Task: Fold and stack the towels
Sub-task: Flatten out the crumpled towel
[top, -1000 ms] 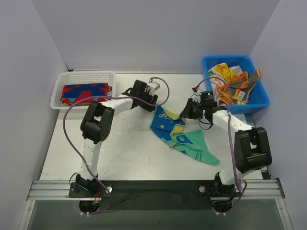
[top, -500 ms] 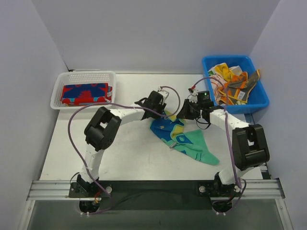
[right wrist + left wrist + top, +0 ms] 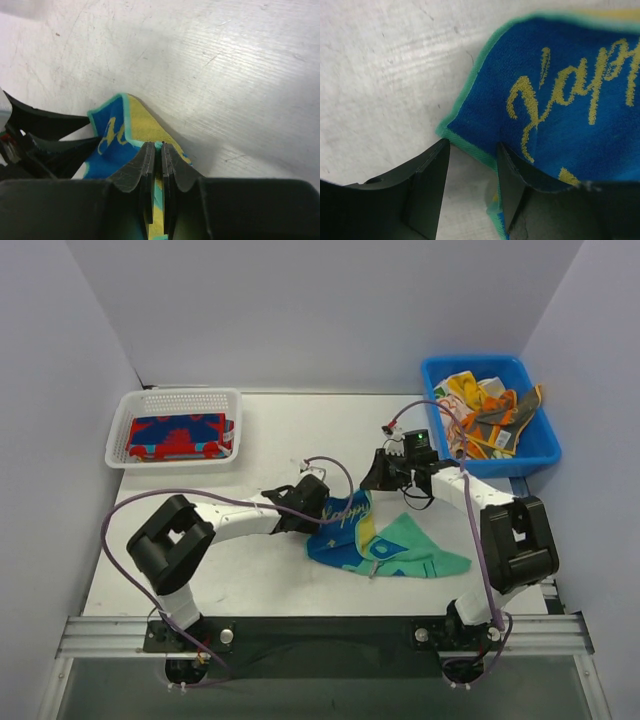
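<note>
Top view: red-and-blue towel (image 3: 178, 436) folded in mesh basket (image 3: 180, 395), one done. Teal towel (image 3: 400, 548) rumpled on worktop (image 3: 250, 575), between left pincer (image 3: 312, 502) and right pincer (image 3: 376, 476). Heaped towels (image 3: 480, 415) in blue bin (image 3: 535, 455), untouched.

Left wrist: left pincer (image 3: 472, 145) parted, astride teal hem, not pinching.

Right wrist: right pincer (image 3: 155, 146) clamped on teal edge. Fold looks barely begun; most of task left.
</note>
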You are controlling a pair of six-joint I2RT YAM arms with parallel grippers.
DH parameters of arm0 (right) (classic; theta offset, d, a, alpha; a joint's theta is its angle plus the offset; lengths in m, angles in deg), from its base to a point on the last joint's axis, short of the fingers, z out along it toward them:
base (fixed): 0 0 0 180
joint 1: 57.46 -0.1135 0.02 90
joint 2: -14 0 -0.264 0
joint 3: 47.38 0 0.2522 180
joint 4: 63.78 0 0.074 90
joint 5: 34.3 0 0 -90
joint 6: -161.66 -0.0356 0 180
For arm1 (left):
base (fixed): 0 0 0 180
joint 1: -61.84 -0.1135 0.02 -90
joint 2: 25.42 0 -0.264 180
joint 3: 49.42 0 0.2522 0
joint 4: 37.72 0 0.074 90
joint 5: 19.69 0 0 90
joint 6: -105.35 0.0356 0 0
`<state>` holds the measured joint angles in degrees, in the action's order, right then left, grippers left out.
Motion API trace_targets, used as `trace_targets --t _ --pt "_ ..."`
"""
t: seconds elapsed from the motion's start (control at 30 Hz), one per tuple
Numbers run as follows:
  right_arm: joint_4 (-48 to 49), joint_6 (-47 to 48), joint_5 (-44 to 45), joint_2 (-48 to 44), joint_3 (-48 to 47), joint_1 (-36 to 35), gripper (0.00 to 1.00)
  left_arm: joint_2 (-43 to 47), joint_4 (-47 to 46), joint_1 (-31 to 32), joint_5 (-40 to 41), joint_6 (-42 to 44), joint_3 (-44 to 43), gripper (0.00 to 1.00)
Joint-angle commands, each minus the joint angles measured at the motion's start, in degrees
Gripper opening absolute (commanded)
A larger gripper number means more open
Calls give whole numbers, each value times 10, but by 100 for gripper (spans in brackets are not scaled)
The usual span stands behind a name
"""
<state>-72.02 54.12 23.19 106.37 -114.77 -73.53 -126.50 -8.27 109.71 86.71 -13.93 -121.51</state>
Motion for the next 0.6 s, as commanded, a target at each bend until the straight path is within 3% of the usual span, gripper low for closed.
trace_targets --t 0.0,0.27,0.57 --pt "-10 14 -6 27 -27 -9 0 11 96 6 -41 -64 37 54" --pt "-21 33 7 61 -29 -14 0 39 121 -8 16 -52 30 72" --pt "-26 44 5 66 -33 -23 0 2 99 -38 -7 -7 -12 67"
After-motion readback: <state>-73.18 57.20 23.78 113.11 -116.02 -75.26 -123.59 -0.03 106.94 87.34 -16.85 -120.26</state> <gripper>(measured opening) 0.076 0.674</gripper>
